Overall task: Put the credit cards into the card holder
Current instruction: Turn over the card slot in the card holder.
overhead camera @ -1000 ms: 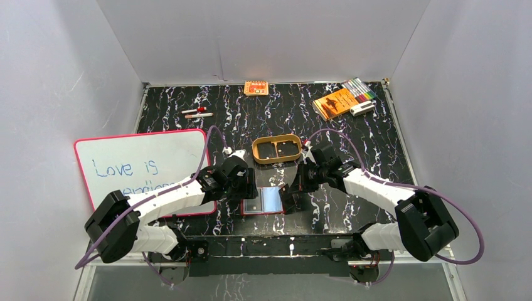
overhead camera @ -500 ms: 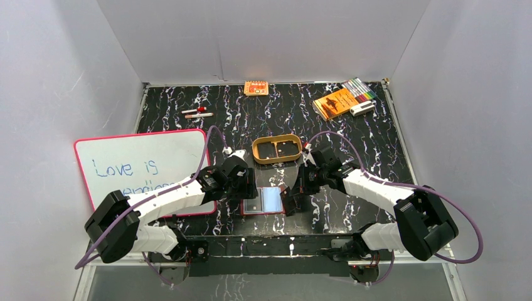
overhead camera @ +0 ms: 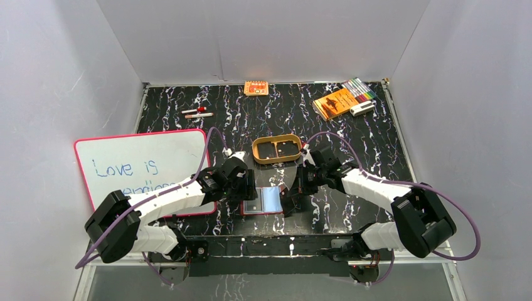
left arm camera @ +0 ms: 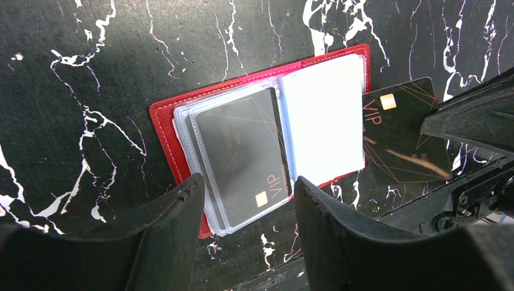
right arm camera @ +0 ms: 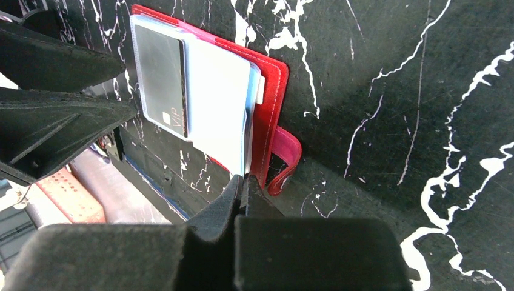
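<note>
The holder is lying flat and wide open on the surface, down by the near edge, at 6 o'clock from the tray in the top view. Open like that makes sense: the clear sleeves face up, so a card can slide in sideways. The first card, a dark VIP one, is already sitting in the left-hand sleeve.

The left fingers are spread apart with nothing between them. They're parked over the holder's left page, one tip near its outer edge at 9 o'clock and the other around the spine. My guess is they're there to stop the thing sliding or flopping shut while the other arm works. Can't tell if they actually press on it.

The right fingers are clenched tight. From the left wrist view they look pinched on the 3 o'clock edge of the second card. That card sits at 3 o'clock from the holder, its other edge right at the red rim beside the bright empty page. In the right wrist view I can't make the card out at all, so that grip is just my reading. The tab pokes out at 5 o'clock there, close to the fingertips.

Next bit looks fiddly: the card edge has to find the sleeve mouth, not ride over it.
</note>
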Available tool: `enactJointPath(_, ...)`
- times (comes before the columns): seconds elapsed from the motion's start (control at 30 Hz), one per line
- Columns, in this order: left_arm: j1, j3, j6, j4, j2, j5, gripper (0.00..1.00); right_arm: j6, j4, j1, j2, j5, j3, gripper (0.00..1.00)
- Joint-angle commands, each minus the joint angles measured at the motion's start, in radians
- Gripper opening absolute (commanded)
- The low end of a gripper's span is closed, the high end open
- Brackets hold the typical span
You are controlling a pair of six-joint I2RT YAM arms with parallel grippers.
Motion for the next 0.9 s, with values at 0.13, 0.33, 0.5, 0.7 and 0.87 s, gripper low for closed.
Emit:
enactJointPath(0.13, -0.002, 0.002, 0.002, -0.003, -0.009, 0.006, 0.53, 0.008, 0.094, 0.002, -0.031, -0.062, -0.024, 0.00)
enactJointPath(0.33, -0.002, 0.028, 0.006, 0.004, -0.028, 0.027, 0.55, 0.006, 0.145, 0.019, -0.032, -0.107, -0.023, 0.00)
enactJointPath(0.5, -0.002, 0.046, 0.018, 0.041, -0.028, 0.086, 0.58, 0.008, 0.163, 0.033, -0.025, -0.115, -0.017, 0.00)
enactJointPath(0.7, -0.003, 0.067, 0.034, 0.082, 0.000, 0.147, 0.59, 0.011, 0.200, 0.052, -0.014, -0.121, -0.008, 0.00)
enactJointPath(0.87, -0.003, 0.081, 0.045, 0.103, 0.044, 0.183, 0.59, 0.011, 0.212, 0.068, 0.002, -0.126, 0.007, 0.00)
